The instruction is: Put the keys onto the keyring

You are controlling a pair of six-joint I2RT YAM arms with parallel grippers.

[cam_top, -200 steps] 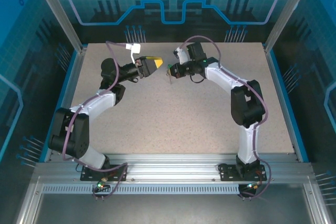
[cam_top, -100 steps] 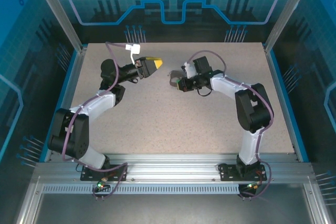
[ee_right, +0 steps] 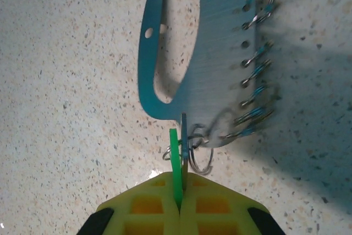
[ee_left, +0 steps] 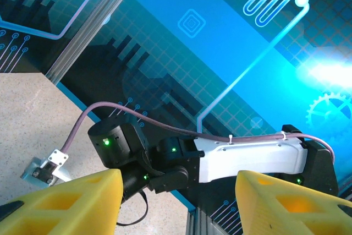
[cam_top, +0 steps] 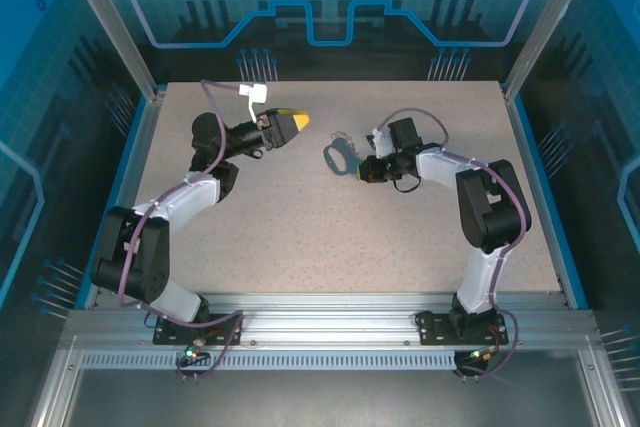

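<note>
In the right wrist view my right gripper (ee_right: 179, 179) is shut on the keys: a thin green key (ee_right: 175, 160) seen edge-on, with a blue one (ee_right: 184, 130) pressed against it. Small wire rings hang around them. Just beyond lies the keyring (ee_right: 220, 53), a flat blue-grey plate with an oval hole and a row of small rings along its right edge, resting on the table. From above, the keyring (cam_top: 337, 154) sits at the tip of the right gripper (cam_top: 357, 166). My left gripper (cam_top: 293, 125) hovers to its left, and its yellow fingers (ee_left: 71, 202) stand open with nothing between them.
The speckled beige table (cam_top: 300, 237) is walled by blue panels and aluminium posts (cam_top: 110, 22). A white connector block (cam_top: 255, 92) on a cable hangs near the left arm. The right arm's white link (ee_left: 247, 158) crosses the left wrist view.
The right arm has swung right and down towards the table, carrying the keys and keyring away from the left gripper; the keyring now lies on the surface. The left arm has stayed still.
</note>
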